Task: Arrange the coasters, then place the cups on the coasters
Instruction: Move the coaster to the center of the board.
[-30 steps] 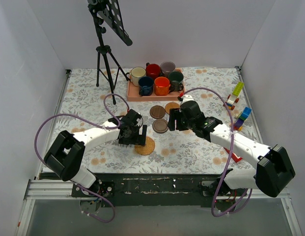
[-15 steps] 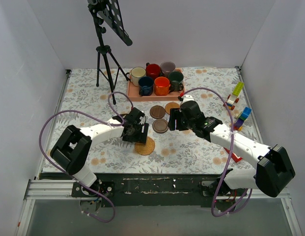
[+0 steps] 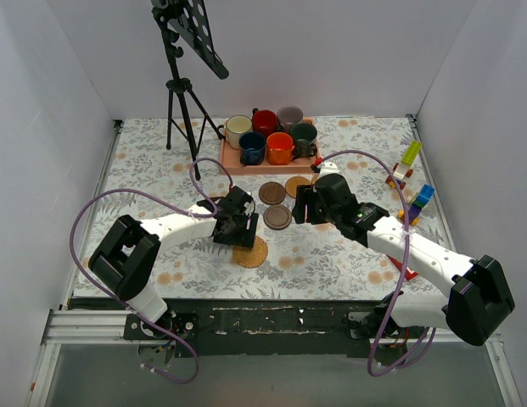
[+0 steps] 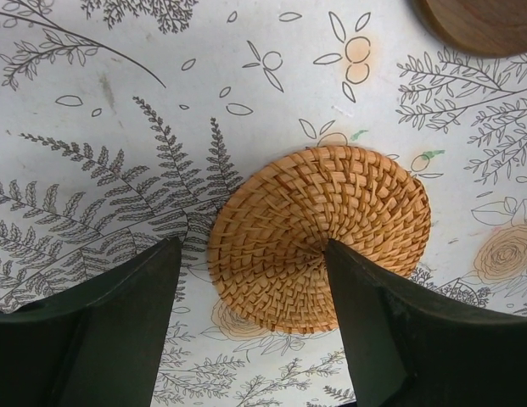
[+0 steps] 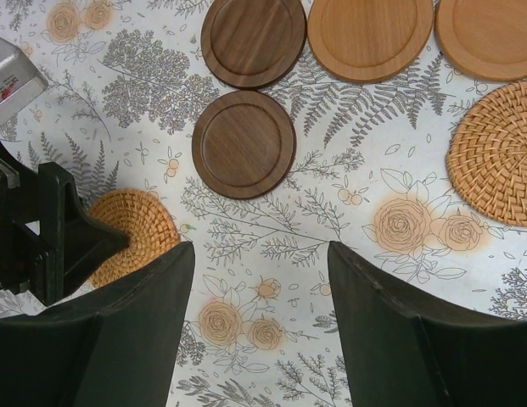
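1. From above, six cups sat in the pink tray at the far side: the cream cup, red cup, grey-lilac cup, navy cup, orange cup and dark green cup. Four coasters showed on the flowery cloth: the far dark brown coaster, near dark brown coaster, tan coaster and woven coaster. The right arm hid the rest. Toy blocks lay by the right wall. A black stand stood far left. Bare cloth lay near both side walls.
2. The left wrist view showed one woven coaster. It was round, orange-brown and braided in a swirl, and it lay flat. The left gripper had its fingers spread, one just beside the coaster and one over its middle, not squeezing it.
3. The right wrist view showed all six coasters: two dark brown, two smooth tan and two woven. The right gripper had its fingers wide apart over bare cloth, holding nothing.
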